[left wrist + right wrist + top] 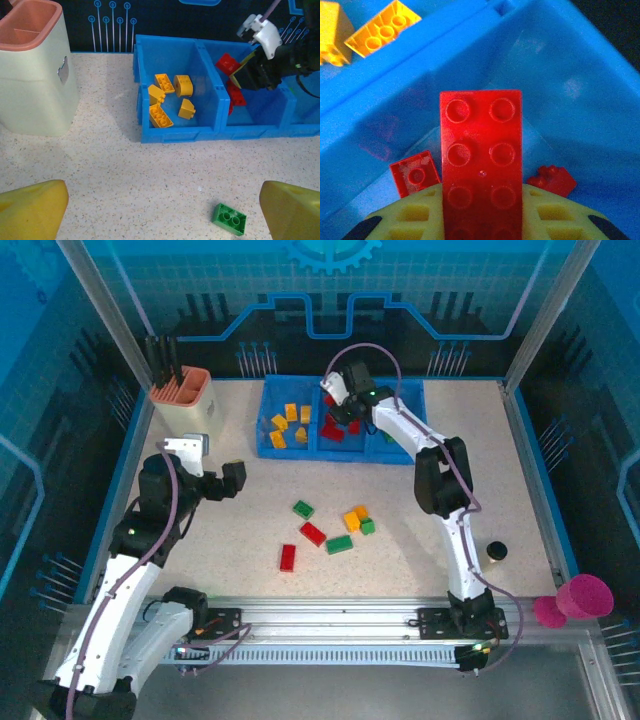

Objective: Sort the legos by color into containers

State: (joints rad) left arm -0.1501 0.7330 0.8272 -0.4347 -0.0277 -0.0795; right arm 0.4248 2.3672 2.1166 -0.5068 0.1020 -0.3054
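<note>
I held a red brick point(481, 165) clamped in the right pincer point(245, 75) over the tray's middle bin point(260, 112), left pincer point(162, 212) gaping empty; letting go looked due next.

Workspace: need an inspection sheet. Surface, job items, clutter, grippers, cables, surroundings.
Surface: speckled table, no spills seen.
Job's things: blue tray at the back; yellow bricks in its left compartment, red bricks in the middle one; loose bricks mid-table in red, green and orange.
Clutter: beige cup back left; small black object right; pink cup beyond the right edge.
Grippers: left gripper open, empty; right gripper shut on red oblong brick over the middle compartment.
Cables: purple cable along each arm.
Surroundings: blue printed panels, aluminium frame.
</note>
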